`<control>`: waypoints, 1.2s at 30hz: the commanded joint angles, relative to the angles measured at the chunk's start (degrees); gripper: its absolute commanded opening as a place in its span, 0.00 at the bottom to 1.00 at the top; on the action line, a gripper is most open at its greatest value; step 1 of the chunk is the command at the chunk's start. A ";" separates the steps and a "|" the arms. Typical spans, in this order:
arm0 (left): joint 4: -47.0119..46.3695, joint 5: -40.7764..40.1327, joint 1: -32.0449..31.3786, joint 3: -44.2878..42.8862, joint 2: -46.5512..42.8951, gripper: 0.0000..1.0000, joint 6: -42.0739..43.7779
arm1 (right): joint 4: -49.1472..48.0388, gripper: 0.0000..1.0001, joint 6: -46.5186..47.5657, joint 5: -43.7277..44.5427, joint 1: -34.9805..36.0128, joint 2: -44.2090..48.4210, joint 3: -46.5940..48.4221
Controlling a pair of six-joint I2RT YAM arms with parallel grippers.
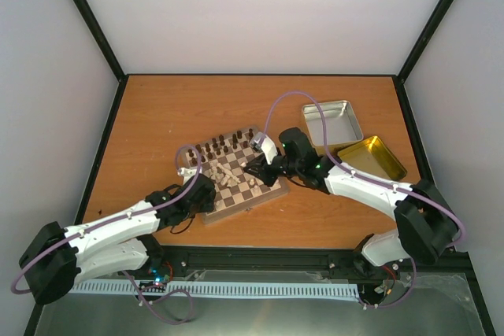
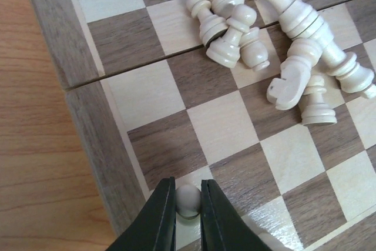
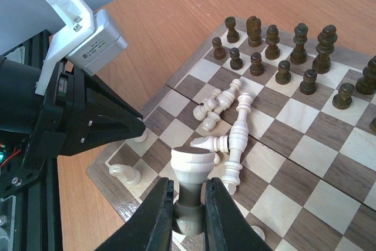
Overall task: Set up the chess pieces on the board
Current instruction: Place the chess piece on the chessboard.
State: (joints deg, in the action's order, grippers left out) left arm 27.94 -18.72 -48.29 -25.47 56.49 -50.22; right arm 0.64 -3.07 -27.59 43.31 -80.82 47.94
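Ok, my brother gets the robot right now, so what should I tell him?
Left gripper: shut on a cream pawn, at a square beside the rim of the board.
Right gripper: shut on a bigger flat-topped cream piece, over the side opposite the dark rows.
Done: the dark chessmen stand in two rows; hardly any cream ones are placed.
Left: set these two down, then stand up the pile of cream pieces lying mid-board.
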 commanded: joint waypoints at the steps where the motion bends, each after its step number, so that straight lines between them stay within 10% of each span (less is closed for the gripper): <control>1: -4.78 -0.06 -0.75 1.10 -0.40 0.02 1.31 | -0.12 0.07 0.01 0.53 0.02 -0.82 0.98; 36: -1.60 -0.95 -0.65 -1.75 -0.99 0.35 1.46 | -0.53 0.07 -1.05 0.50 0.02 -1.08 0.69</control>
State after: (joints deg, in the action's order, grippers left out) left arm 26.61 -18.44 -48.31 -23.64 52.31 -48.16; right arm 0.64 -3.68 -27.40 43.31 -81.76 47.94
